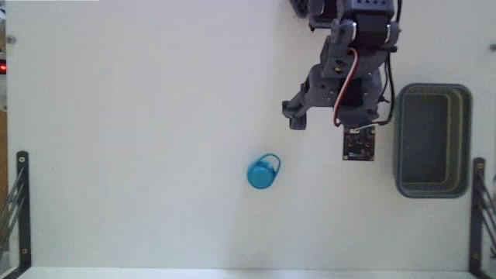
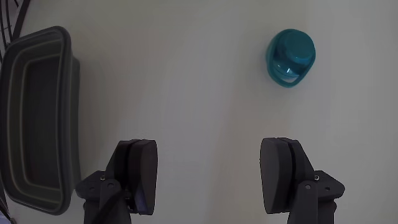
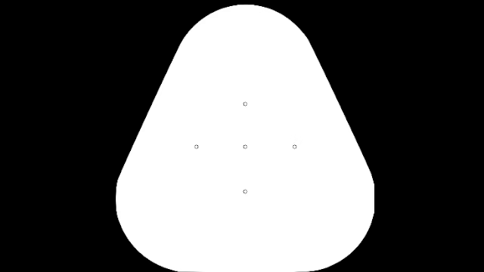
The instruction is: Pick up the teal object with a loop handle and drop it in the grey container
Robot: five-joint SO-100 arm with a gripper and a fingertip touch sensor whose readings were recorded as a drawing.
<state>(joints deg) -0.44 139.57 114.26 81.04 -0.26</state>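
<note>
The teal object with a loop handle [image 1: 263, 171] lies on the white table, a small round blue-teal cup; in the wrist view the teal object [image 2: 291, 57] sits at the upper right. The grey container [image 1: 432, 140] stands at the right of the fixed view, and in the wrist view the container [image 2: 38, 118] fills the left edge. My gripper [image 1: 329, 118] hangs between the two, above and to the right of the cup in the fixed view. In the wrist view the gripper [image 2: 208, 168] is open, its dark fingers [image 2: 140, 174] wide apart over bare table.
Black metal brackets [image 1: 22, 201] stand at the left and right table edges in the fixed view. The arm's base [image 1: 349, 15] is at the top. White table surface [image 1: 139, 116] stretches across the left half.
</note>
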